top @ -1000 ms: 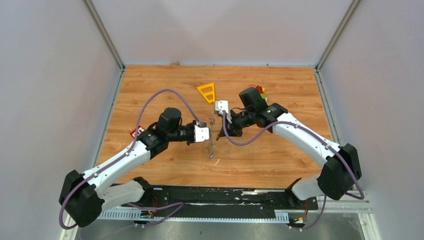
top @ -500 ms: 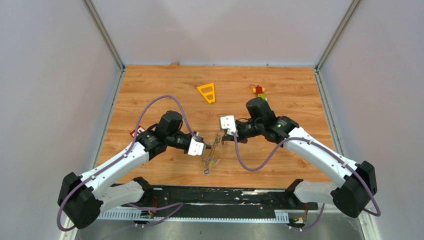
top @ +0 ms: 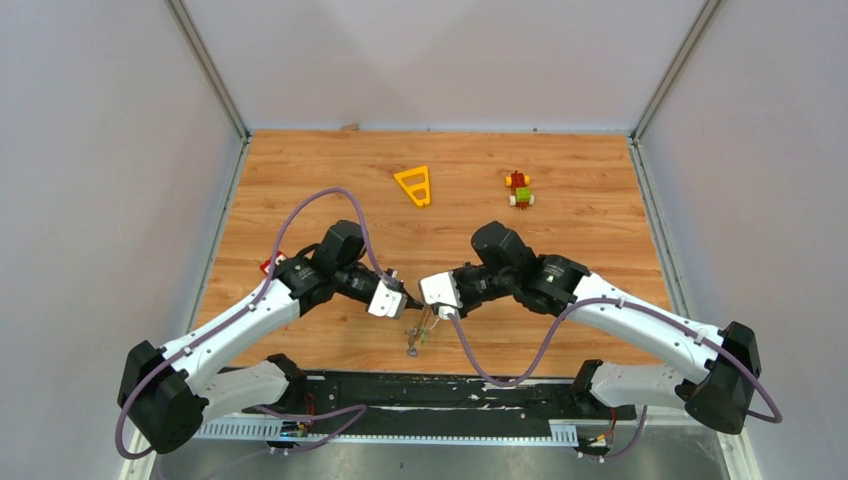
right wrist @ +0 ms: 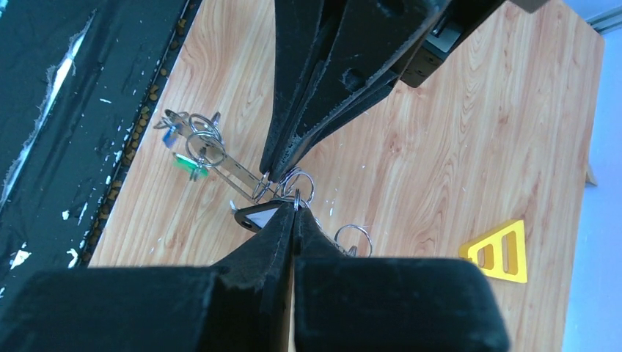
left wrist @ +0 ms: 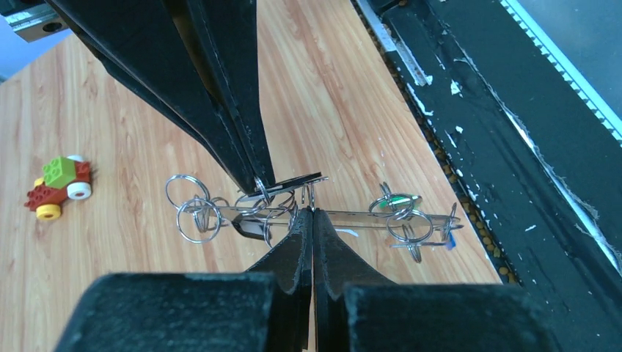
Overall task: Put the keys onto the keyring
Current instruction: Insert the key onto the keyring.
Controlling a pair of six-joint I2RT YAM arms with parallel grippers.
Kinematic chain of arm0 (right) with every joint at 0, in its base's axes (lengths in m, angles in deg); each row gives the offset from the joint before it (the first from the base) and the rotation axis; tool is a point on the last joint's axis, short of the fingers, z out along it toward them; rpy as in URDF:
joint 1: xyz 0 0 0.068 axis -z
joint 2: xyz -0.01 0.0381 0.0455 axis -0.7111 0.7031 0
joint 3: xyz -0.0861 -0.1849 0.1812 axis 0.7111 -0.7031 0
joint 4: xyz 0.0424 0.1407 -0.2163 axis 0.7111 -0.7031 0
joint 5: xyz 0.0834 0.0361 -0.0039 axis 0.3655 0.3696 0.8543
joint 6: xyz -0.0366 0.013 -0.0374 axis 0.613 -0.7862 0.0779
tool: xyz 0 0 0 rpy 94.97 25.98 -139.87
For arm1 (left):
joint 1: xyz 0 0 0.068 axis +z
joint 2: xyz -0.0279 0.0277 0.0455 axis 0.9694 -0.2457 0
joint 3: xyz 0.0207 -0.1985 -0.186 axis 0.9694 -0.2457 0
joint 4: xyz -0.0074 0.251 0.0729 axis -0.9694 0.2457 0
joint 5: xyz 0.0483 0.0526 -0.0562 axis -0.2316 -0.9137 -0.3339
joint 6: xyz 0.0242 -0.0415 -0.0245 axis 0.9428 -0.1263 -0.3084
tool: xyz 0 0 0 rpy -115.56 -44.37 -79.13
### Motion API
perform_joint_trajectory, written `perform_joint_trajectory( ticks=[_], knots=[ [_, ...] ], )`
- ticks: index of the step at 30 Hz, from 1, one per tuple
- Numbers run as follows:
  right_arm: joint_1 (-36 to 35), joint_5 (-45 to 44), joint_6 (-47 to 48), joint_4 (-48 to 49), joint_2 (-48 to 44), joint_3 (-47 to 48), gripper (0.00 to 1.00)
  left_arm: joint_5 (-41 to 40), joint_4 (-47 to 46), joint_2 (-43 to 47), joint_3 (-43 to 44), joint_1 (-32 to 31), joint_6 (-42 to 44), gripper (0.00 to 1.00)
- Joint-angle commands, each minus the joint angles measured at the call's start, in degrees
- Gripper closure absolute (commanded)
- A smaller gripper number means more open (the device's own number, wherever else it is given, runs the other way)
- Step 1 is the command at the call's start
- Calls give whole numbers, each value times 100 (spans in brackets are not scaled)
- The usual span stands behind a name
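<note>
Clamping the keyring (left wrist: 359,218), the left gripper (left wrist: 312,213) squeezes tight; the right gripper (right wrist: 295,205) pinches the black-tagged key (right wrist: 247,216) beside it. 2 more keys (left wrist: 400,201) cluster at the loop's end.

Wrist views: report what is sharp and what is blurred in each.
Left wrist: keyring and toy car sharp; left end effector soft in the foreground. Right wrist: keys and yellow triangle sharp; right end effector blurred close to the lens.
</note>
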Motion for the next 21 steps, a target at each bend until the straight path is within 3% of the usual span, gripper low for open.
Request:
perform_joint_trajectory(
  ticks=[1, 21],
  knots=[
    [-181, -437, 168, 218, -46, -10, 100, 363, 136, 107, 238, -11, 326, 100],
    [-401, -273, 369, -110, 76, 31, 100, 339, 247, 204, 214, -11, 655, 100]
  ],
)
